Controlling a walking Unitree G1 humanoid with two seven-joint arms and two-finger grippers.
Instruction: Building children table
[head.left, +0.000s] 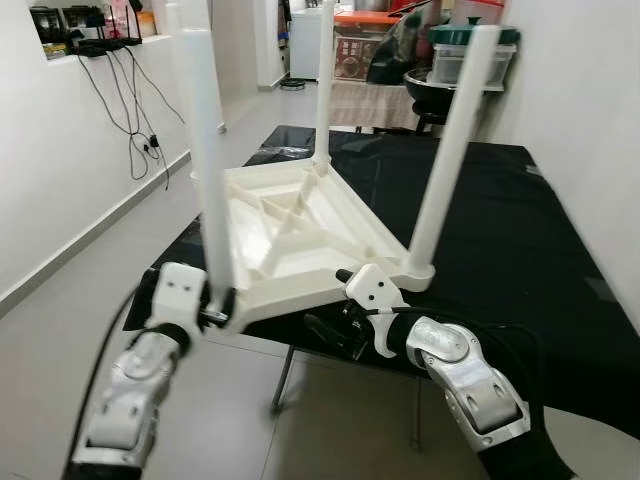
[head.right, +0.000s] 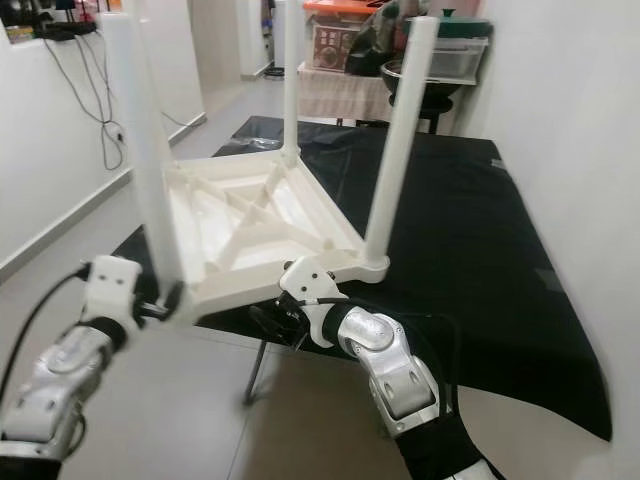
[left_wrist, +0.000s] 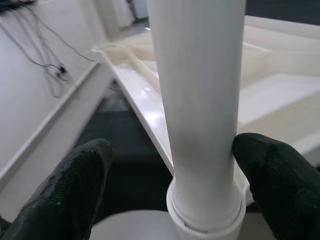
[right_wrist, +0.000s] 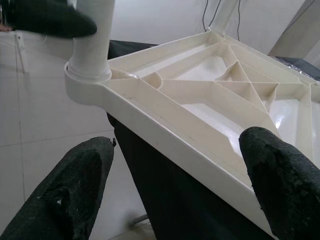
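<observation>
A white plastic children's table (head.left: 290, 225) lies upside down on a black-covered table (head.left: 500, 220), its ribbed underside facing up and its front corner hanging over the near edge. Four white legs stand up from it: near-left (head.left: 205, 150), near-right (head.left: 450, 150), far-left and far-right. My left gripper (head.left: 218, 312) is open at the base of the near-left leg (left_wrist: 200, 100); one finger (left_wrist: 275, 175) touches it and the other (left_wrist: 65, 190) stands apart. My right gripper (head.left: 335, 325) is open under the front rim (right_wrist: 165, 125), a finger on each side.
A white wall runs close along the right. Black cables (head.left: 135, 120) hang down the left wall above the tiled floor. Boxes, a black bowl and containers (head.left: 470, 50) crowd the space behind the black table. Its metal leg (head.left: 283, 380) stands below the near edge.
</observation>
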